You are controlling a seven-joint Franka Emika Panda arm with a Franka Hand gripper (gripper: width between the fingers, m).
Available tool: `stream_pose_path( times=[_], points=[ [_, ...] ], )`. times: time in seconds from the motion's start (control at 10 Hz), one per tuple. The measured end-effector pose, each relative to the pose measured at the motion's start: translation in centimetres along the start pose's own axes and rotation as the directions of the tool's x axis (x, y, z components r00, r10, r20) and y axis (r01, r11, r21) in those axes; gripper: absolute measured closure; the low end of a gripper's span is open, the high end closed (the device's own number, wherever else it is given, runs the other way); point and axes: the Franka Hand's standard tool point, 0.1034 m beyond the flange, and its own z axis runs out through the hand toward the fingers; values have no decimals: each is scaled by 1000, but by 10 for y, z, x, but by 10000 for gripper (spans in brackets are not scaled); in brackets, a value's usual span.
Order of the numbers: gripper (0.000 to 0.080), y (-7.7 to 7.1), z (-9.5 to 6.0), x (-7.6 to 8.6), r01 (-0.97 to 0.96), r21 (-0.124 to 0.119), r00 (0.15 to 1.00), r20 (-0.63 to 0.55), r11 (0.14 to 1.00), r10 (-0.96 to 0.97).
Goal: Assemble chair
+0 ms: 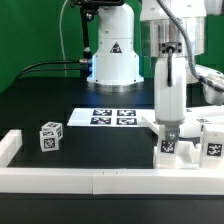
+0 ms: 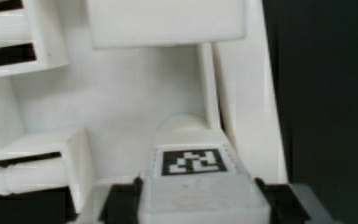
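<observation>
Table (image 1: 30, 110): black and flat, with everything else standing on it.
Arm (image 1: 168, 80): white, with its base (image 1: 113, 60) at the far middle of the table. It reaches straight down on the exterior view's right.
Rails (image 1: 60, 178): long, low and white. They run along the near edge and turn up at the corner on the exterior view's left.
Chair (image 1: 208, 140): not put together. Most of its white pieces sit close together at the near side, on the exterior view's right, against the near rail. In the wrist view these are flat panels with slots (image 2: 87, 110).
Marker board (image 1: 112, 116): a thin white sheet with black-and-white tags, lying flat in the middle of the table, in front of the base and just to the exterior view's left of the arm.
Gripper (image 1: 168, 135) (image 2: 197, 205): points down with its jaws part-way closed, clamped on the tagged piece. One finger is on each side of it.
Tagged piece (image 1: 168, 148) (image 2: 197, 160): a small white chair part with a square tag. It sits low among the other pieces, right by the near rail. Whether it rests on the table I cannot tell.
Loose block (image 1: 50, 136): a small white tagged chair part alone on the exterior view's left, near the corner of the rails and well apart from the rest.
</observation>
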Motion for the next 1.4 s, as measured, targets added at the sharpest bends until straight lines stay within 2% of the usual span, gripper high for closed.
stream_pose_path(
  times=[0.1, 0.3, 0.4, 0.5, 1.1, 1.3, 1.4],
  points=[
    [514, 0, 0, 0, 5, 0, 1000, 0, 1000, -5],
    [229, 0, 0, 0, 5, 0, 1000, 0, 1000, -5],
    [229, 0, -1, -1, 10, 1, 1000, 1, 1000, -10],
    [166, -2, -5, -2, 29, 7, 1000, 6, 1000, -29],
    [151, 0, -2, -2, 86, 4, 996, 1, 996, -86],
    [151, 3, -13, -6, 192, 15, 981, 13, 981, -192],
    [151, 8, -19, -8, 320, 21, 947, 16, 947, -320]
  ],
)
